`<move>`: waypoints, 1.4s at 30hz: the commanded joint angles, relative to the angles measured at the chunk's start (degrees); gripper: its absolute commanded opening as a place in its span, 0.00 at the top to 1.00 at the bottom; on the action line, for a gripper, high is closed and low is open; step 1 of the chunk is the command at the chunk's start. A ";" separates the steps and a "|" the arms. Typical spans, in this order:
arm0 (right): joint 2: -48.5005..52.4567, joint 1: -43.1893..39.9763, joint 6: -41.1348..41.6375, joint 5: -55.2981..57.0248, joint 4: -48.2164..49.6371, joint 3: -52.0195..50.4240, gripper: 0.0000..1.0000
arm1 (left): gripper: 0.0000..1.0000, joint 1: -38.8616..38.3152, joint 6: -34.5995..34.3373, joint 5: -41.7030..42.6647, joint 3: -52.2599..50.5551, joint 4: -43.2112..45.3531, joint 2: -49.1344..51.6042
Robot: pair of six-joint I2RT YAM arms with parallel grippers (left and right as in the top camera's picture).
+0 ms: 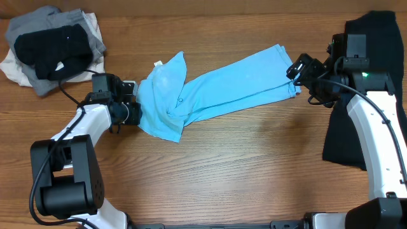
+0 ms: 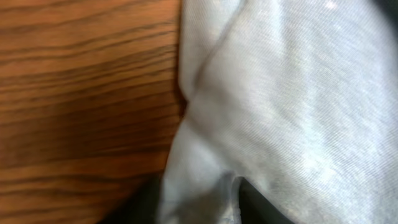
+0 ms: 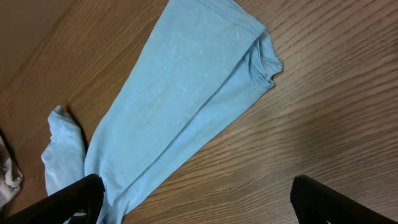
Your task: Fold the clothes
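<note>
Robotics laboratory bench. Grounds: a brown wood-grain counter has two cabled white-and-black robot arms at its near edge, the left arm and the right arm, the latter showing a lit green indicator lamp. A sky-blue fabric T-shirt lies between them. Surrounding room not visible.

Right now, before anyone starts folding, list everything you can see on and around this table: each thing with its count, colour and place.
T-shirt: one, sky blue, middle of the table, lying as a long strip slanting up to the right.
Large garment: one, black, right edge, partly under the right arm.
Heaped clothes: one pile, grey, black and white, top-left corner of the overhead view.
Table: one, brown wood grain, beneath everything.
Left hand: one, black, at the T-shirt's left end, fabric against it; grip unclear.
Right hand: one, black, at the T-shirt's right end, fingers apart, empty.
</note>
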 commanded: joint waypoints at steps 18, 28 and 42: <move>2.14 -0.11 -0.13 -0.33 1.01 0.11 0.00 | 0.96 -0.90 -4.57 5.46 8.59 -15.78 -11.96; 2.64 -0.11 -0.13 -0.35 1.16 0.11 0.00 | 0.96 -0.90 -4.94 8.70 9.05 -17.03 -19.96; 2.64 -0.04 -0.11 -1.64 2.19 0.11 0.00 | 0.96 -2.82 -13.40 32.50 16.76 -0.96 -19.96</move>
